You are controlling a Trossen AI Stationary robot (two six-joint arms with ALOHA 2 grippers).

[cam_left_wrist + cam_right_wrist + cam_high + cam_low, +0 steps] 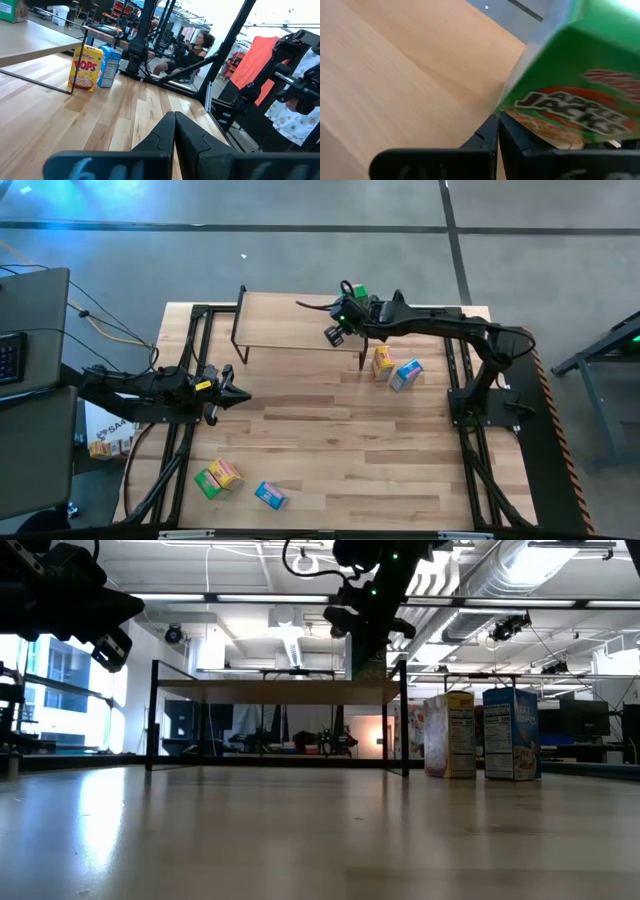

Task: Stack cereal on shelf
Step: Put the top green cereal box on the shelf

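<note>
Right pincer [352, 304] poised over the far right part of the shelf [290, 320], with a green cereal box [360, 291] just beyond it on the shelf top. In the right wrist view the two dark fingers [496, 131] lie together with no gap, and the green box [570, 85] sits immediately ahead of their tips, touching or nearly so; the pincer appears closed and empty, so the box is judged to be already set down on the shelf rather than held. Just beside this pincer, on the desk [340, 440] at the shelf's near right leg, stand a yellow box [382, 361] and a blue box [406, 374], upright and close together, likely the next to be lifted. Left pincer [232, 392] waits high over the desk's left side, its fingers pressed together on nothing. Well away from both pincers, at the near left of the desk, lie a green box [207, 483], a yellow box [225, 472] touching it, and a blue box [270, 495] a little apart
</note>
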